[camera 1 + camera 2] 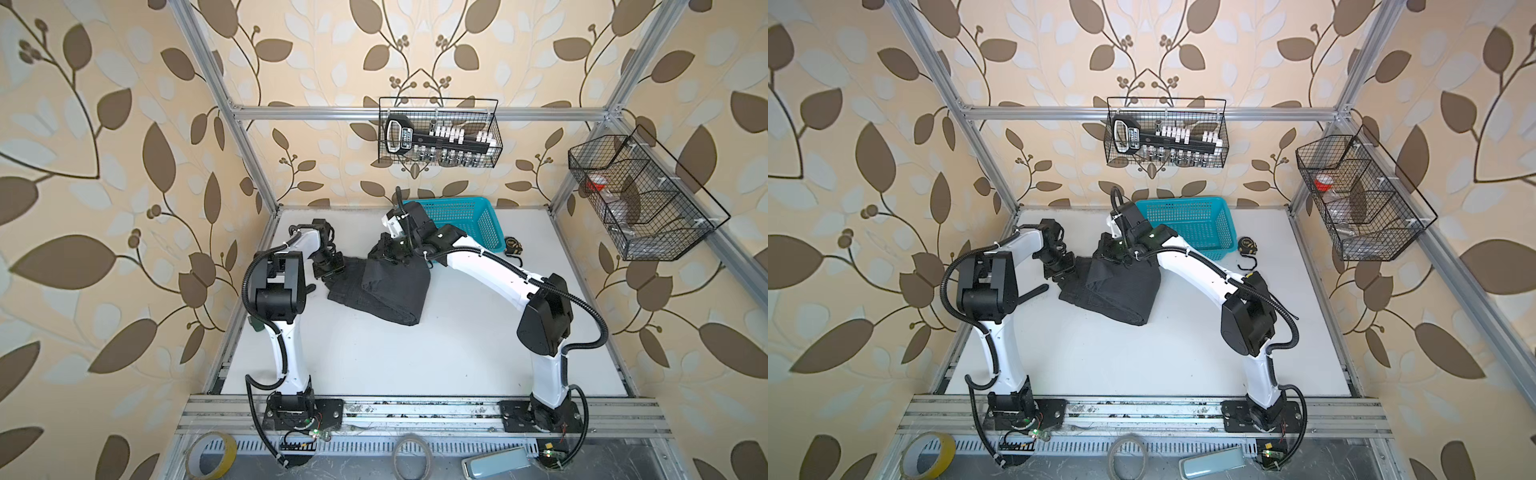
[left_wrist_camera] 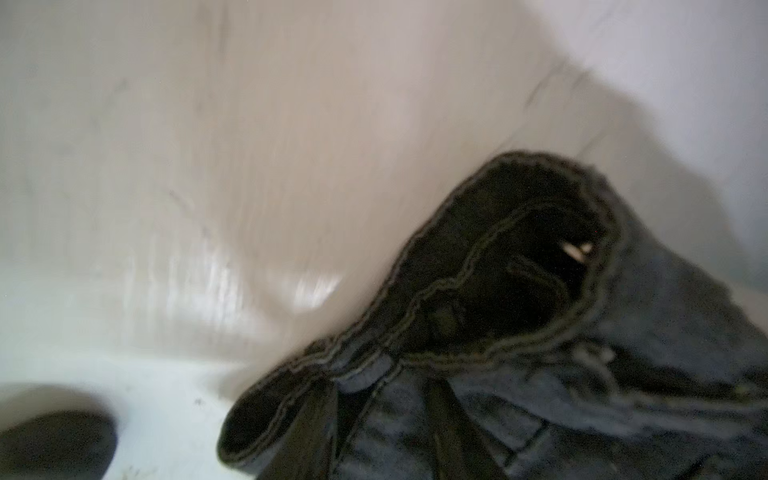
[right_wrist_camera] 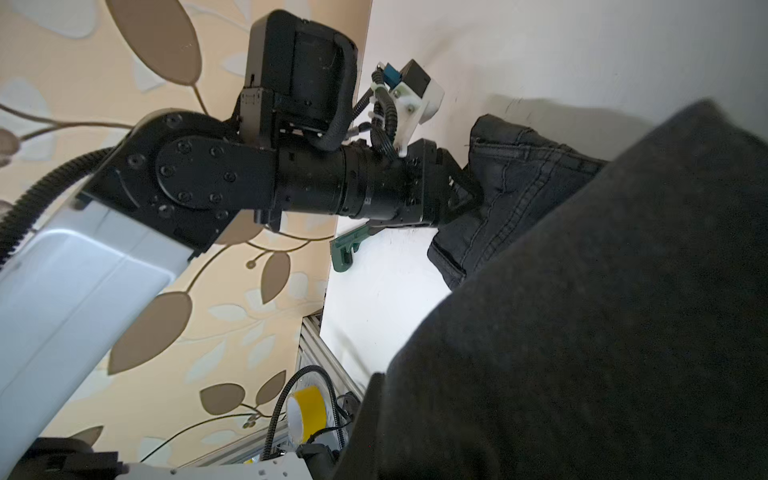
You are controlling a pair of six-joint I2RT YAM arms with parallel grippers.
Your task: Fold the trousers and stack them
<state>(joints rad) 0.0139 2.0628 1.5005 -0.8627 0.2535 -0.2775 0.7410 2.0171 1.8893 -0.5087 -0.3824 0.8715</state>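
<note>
The dark charcoal trousers (image 1: 390, 291) (image 1: 1121, 291) lie bunched in the middle of the white table (image 1: 374, 353) in both top views. My right gripper (image 1: 388, 249) (image 1: 1111, 249) holds one part of them raised near the basket. Dark cloth (image 3: 582, 311) drapes over its jaws and hides them in the right wrist view. My left gripper (image 1: 330, 270) (image 1: 1065, 270) (image 3: 467, 195) sits at the trousers' left end, its fingers against the stitched waist cloth. The blurred left wrist view shows the waistband (image 2: 498, 266). The left jaws are partly open; I cannot make out whether they are moving.
A turquoise basket (image 1: 457, 220) (image 1: 1187, 224) stands at the back, just behind the right arm. A tape measure (image 1: 512, 245) lies beside it. A green clamp (image 1: 254, 324) (image 3: 345, 253) sits on the left table edge. Wire baskets (image 1: 440, 133) (image 1: 640, 199) hang on the frame.
</note>
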